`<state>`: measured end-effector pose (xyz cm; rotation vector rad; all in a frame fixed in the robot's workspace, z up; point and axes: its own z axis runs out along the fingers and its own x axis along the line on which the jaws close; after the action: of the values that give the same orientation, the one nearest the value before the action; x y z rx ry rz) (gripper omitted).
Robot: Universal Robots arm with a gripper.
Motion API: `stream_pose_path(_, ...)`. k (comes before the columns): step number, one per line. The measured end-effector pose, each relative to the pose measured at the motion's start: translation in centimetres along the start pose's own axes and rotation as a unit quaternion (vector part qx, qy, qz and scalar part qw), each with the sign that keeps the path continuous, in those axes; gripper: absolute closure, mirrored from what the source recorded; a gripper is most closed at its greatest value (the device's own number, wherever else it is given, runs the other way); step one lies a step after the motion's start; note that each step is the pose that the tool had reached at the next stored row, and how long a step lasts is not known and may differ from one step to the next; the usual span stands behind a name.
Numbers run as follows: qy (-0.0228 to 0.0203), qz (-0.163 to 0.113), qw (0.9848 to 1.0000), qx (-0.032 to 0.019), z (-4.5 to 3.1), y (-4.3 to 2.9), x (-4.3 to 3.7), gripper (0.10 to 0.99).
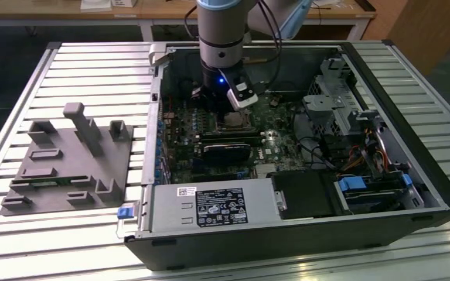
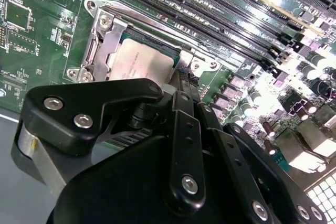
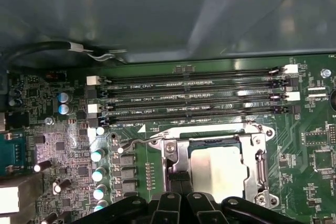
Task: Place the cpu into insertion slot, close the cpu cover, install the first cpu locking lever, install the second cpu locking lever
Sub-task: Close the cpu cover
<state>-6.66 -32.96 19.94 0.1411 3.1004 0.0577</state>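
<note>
the arm stands upright inside the open computer case, gripper lowered at the edge of the insertion slot. the cpu lies there beneath the cpu cover. the gripper is clenched shut.

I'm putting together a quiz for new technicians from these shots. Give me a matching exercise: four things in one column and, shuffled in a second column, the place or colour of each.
Things
1. cpu
2. memory slots
3. grey moulded fixture
4. hand

Descriptions
A. on the slatted table, outside the case, at the exterior view's left
B. long, black, in parallel rows on the green board
C. black, at the edge of the cpu cover
D. silvery top, lying within the square metal frame

Pairs: 1-D, 2-B, 3-A, 4-C
</note>
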Motion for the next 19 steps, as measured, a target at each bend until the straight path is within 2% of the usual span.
stream_pose_path(11, 0.0000, 0.000, 1.0000, -0.0005, -0.08, 0.00, 0.01, 0.980)
stream_pose_path(19, 0.0001, 0.000, 1.0000, -0.0004, -1.78, 0.06, -0.05, 0.980)
